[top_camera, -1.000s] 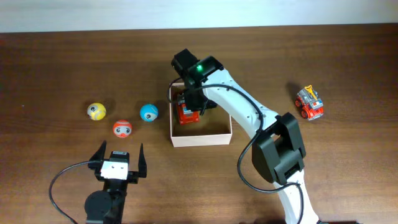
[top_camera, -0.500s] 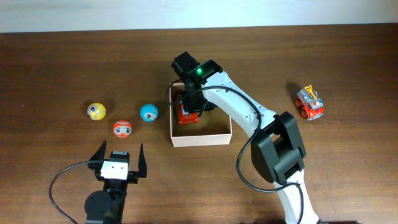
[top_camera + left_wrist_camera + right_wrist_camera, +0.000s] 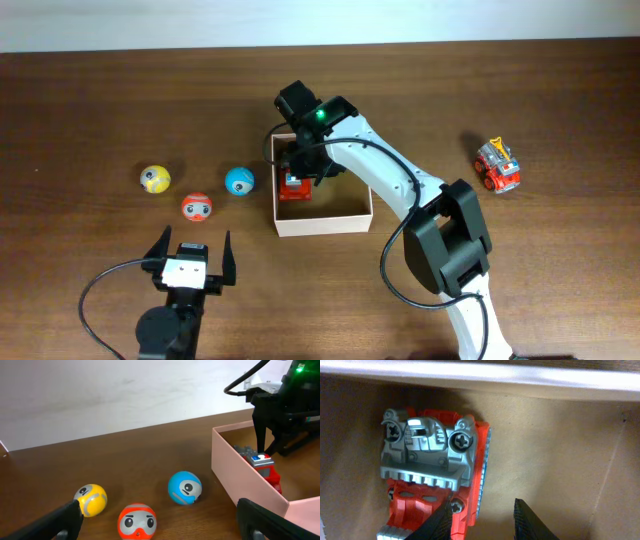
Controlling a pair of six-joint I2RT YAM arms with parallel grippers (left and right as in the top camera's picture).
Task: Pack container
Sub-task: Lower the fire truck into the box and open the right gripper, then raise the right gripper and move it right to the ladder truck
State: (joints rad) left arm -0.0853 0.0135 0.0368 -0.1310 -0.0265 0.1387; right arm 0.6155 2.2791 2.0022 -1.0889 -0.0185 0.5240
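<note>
The container (image 3: 325, 222) is a small white-walled cardboard box with a tan floor (image 3: 555, 450), standing at mid-table; its wall (image 3: 240, 475) looks pink in the left wrist view. My right gripper (image 3: 305, 165) reaches down into the box's left side. It is partly open beside a red and grey toy truck (image 3: 295, 185), which sits low against the left wall. In the right wrist view the truck (image 3: 427, 455) lies just past the right gripper (image 3: 482, 505), with the left finger (image 3: 442, 522) on its red edge. My left gripper (image 3: 193, 242) stands open near the front edge, holding nothing.
Three face-painted balls lie left of the box: yellow (image 3: 154, 179), red (image 3: 197, 207) and blue (image 3: 239, 181). The red ball (image 3: 137, 522) is nearest my left gripper (image 3: 161, 517). A second toy truck (image 3: 498, 166) stands at the far right.
The right gripper and the truck have shifted slightly left inside the box, toward its left wall. The left arm has not moved.
</note>
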